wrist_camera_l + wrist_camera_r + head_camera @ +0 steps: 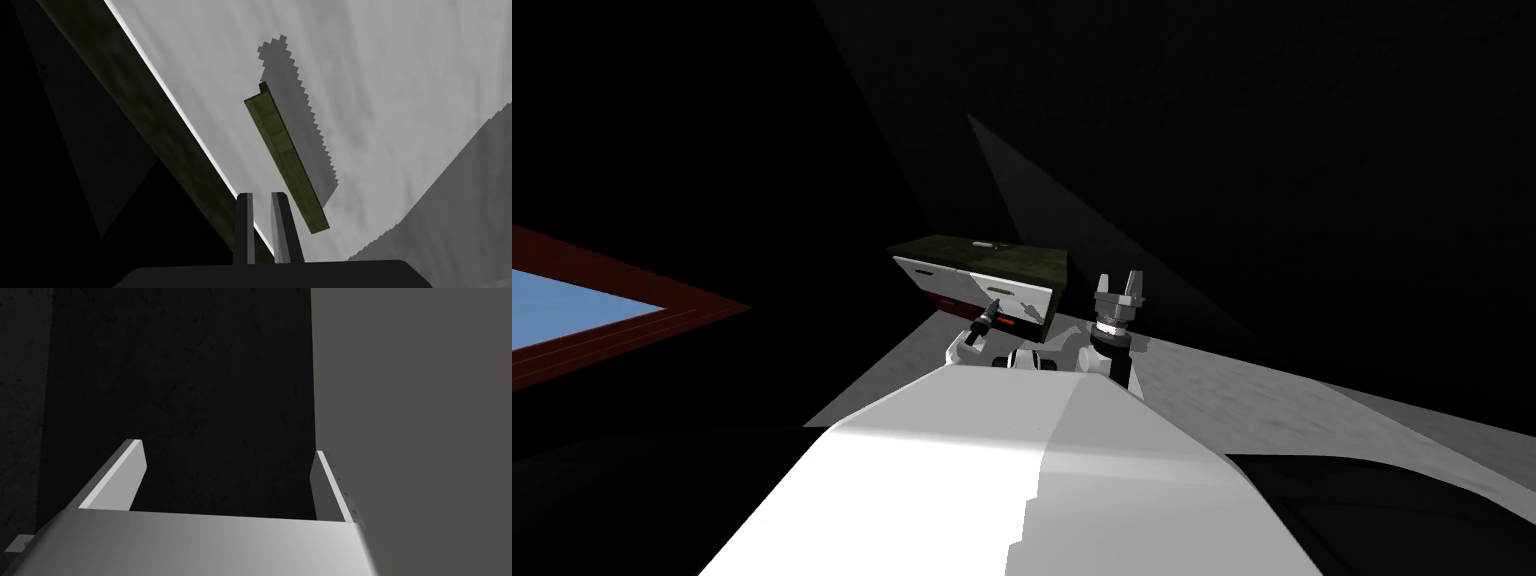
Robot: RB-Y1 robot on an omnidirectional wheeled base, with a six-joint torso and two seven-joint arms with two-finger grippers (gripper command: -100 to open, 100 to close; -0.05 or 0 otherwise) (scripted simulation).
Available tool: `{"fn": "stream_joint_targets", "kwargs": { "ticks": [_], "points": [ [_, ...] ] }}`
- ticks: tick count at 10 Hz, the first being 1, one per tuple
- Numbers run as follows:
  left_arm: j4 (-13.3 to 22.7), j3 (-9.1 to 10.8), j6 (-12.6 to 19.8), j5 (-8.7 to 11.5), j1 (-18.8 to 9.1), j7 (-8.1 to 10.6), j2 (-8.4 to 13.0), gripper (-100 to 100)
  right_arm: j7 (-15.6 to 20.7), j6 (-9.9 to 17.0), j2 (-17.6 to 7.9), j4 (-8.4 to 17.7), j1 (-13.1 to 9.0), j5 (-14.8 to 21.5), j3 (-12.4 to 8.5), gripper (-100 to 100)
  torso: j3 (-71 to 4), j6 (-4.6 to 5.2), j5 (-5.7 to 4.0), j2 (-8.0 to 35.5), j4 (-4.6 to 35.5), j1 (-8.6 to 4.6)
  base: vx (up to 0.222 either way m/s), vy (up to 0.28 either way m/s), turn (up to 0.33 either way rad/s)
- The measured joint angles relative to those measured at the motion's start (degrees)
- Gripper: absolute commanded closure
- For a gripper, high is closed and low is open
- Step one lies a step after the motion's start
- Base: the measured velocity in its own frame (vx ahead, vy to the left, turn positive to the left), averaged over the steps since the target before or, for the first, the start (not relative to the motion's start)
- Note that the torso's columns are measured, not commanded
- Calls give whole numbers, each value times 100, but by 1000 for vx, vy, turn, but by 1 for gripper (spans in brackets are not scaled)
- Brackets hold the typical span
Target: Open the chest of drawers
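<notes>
The chest of drawers (977, 270) is low, with a dark olive top and white drawer fronts, and stands just ahead of me. My left gripper (992, 310) reaches to its front near a small handle (999, 290). In the left wrist view its fingers (245, 220) stand close together, shut, with nothing held. An olive bar handle (285, 160) on the pale grey drawer front (390, 100) lies just beside them, outside the gap. The chest's olive top edge (150, 115) runs past on the other side. My right gripper (1120, 278) is raised beside the chest, and it (227, 453) is open and empty.
Grey floor (1212, 400) spreads around the chest in a lit patch. A blue panel in a dark red frame (572, 310) lies at the far left. Dim dark walls rise behind the chest.
</notes>
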Motion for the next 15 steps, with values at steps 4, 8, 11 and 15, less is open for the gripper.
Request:
{"fn": "stream_joint_targets", "kwargs": {
  "ticks": [4,8,11,15],
  "points": [
    [83,43,12,1,-78,-26,-45,-100,0,0,0,-1,0,0,0,0,58,-3,11,98,25,44,104,-43,-10],
    [-35,-2,65,-4,-22,2,1,100,0,1,-1,1,-4,0,-1,0,66,-2,10,108,29,40,-112,24,19],
    [-137,-43,112,-7,39,33,48,-100,0,1,-1,1,-2,0,-1,0,23,-1,6,35,11,23,-67,29,-1],
    [20,24,51,-2,-52,-7,-19,-100,0,-1,0,-1,1,0,0,0,39,-2,6,65,17,26,147,-46,-18]
  ]
}}
